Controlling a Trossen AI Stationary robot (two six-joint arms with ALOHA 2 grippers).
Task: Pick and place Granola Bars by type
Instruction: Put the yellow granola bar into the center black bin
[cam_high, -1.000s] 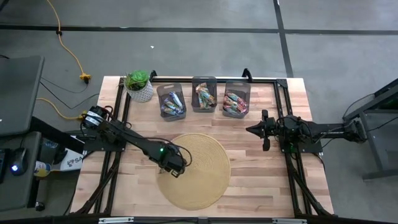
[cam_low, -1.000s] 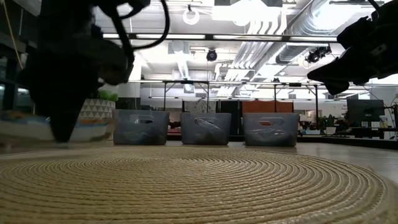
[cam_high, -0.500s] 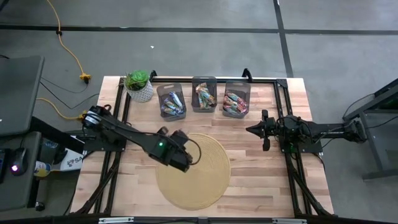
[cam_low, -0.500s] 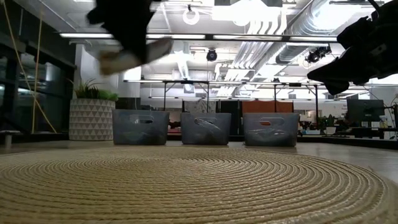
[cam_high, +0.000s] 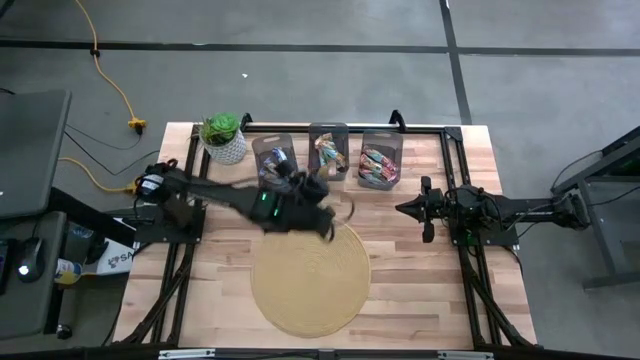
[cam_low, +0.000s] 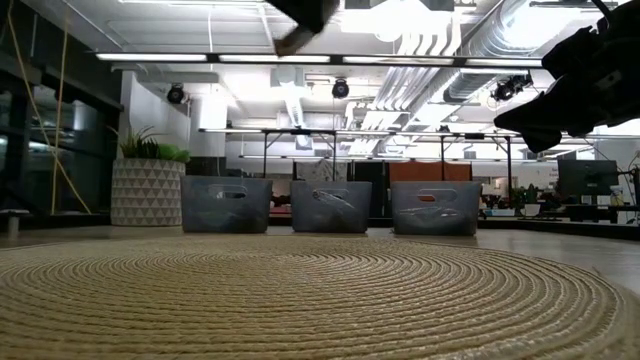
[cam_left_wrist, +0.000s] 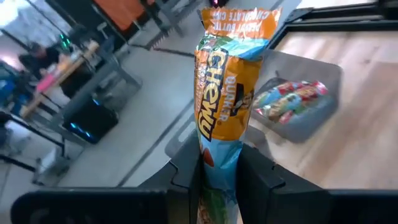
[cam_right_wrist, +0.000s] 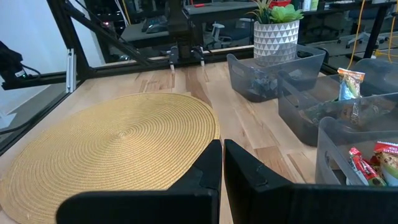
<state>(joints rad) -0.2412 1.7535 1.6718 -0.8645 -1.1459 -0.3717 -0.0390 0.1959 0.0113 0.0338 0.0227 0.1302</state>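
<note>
My left gripper hangs high over the far edge of the round straw mat, close to the three grey bins, and is shut on one granola bar in an orange and blue wrapper. In the left wrist view the bar sticks out past the fingers, and one bin with bars lies beyond it. Each of the three bins holds several bars. My right gripper waits shut above the table's right side. My left gripper pinches the bar's blue lower end between its two fingers, one on each flat side. The bar runs along the fingers and its orange end stands free beyond them. It is lifted clear of mat and table.
A potted plant stands at the far left, beside the bins. A black frame rail runs behind the bins along the far edge. Bare mat and bare wood lie on the near half of the table.
My left gripper has risen from the mat's left part and swung toward the far edge and the bins, carrying the bar lifted clear. In the low view it has climbed from mat level to the picture's top.
</note>
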